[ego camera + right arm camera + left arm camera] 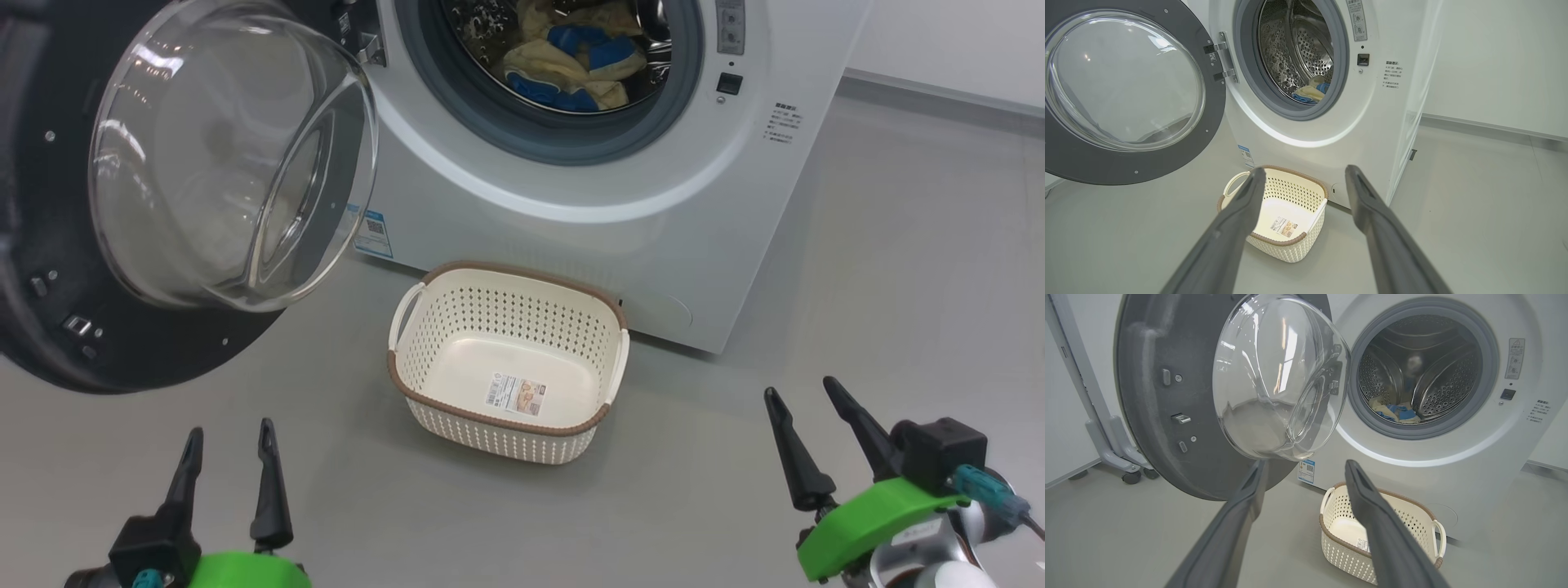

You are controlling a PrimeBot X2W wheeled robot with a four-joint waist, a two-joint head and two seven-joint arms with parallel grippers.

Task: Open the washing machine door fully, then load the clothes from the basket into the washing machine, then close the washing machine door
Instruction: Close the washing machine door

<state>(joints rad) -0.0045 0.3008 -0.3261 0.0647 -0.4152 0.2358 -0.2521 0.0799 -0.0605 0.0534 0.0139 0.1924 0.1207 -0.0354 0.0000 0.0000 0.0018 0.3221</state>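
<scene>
so the washing machine door (229, 155) hangs open at the upper left of the frame. the clothes (571, 61) lie in the drum (1447, 381) at top centre, inside the washing machine (620, 216). the basket (506, 273) sits on the floor (898, 286) mid-frame, just in front of it, label (515, 394) showing. my left gripper (230, 426) lower left and right gripper (799, 385) lower right are both spread wide, empty

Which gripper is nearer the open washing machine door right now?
Left. The left gripper hangs open close in front of the washing machine door, fingers pointing at its lower rim. The right gripper is on the far side of the basket, well away from the door.
</scene>
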